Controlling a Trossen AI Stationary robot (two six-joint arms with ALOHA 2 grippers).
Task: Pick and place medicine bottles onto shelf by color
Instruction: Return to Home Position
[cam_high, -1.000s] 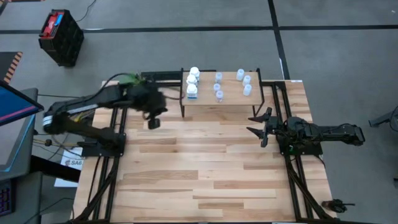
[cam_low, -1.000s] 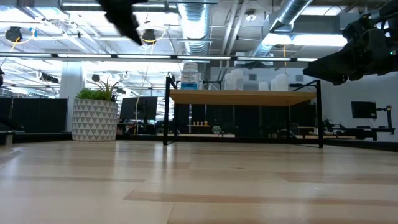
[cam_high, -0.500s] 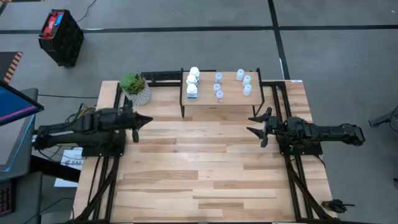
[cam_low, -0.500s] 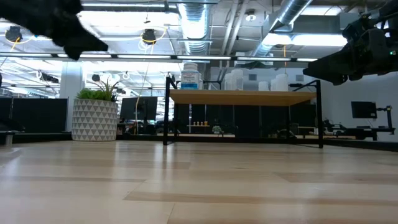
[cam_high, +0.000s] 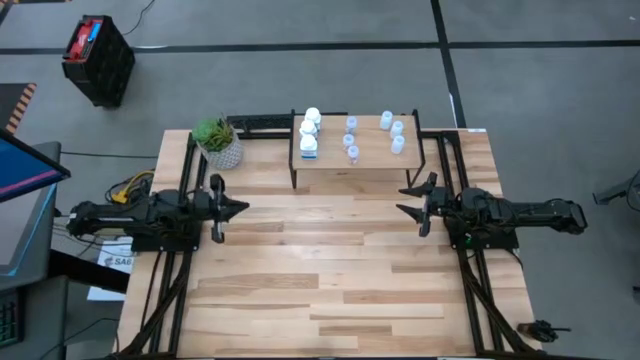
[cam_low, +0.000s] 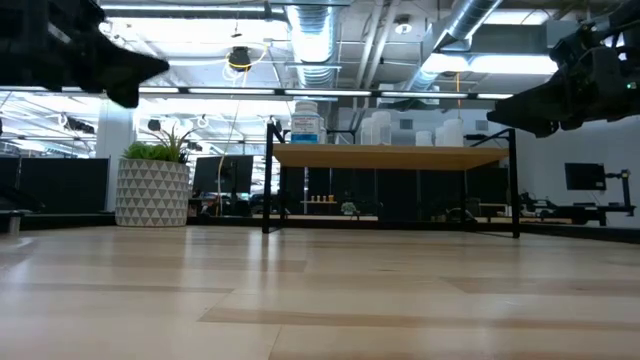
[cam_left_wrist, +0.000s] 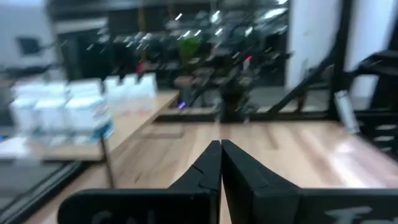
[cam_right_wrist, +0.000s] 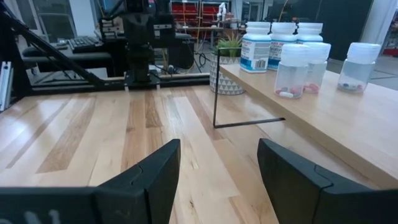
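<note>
A low wooden shelf (cam_high: 372, 152) on thin black legs stands at the far edge of a plank tabletop (cam_high: 330, 290), in the middle. All nine bottles in view stand upright on its top. Three chunky white medicine bottles (cam_high: 310, 132) form a close row at the left end. Six smaller translucent medicine bottles (cam_high: 351, 138) stand in two rows of three, one near the middle and one toward the right end. A potted plant in a white patterned pot (cam_high: 220, 143) sits left of the shelf. The left gripper (cam_high: 232, 207) hangs over the left edge of the table, well apart from the shelf, pointing toward the middle. Its fingers (cam_left_wrist: 208, 167) are pressed together and hold nothing. The right gripper (cam_high: 406, 200) hangs over the right edge, facing the left one, near the shelf's right legs. Its fingers (cam_right_wrist: 155, 171) are spread wide with nothing between them. The sorting looks finished, since every bottle is grouped by kind on the shelf and neither arm carries anything. What seems left is only for the arms to settle at rest.
</note>
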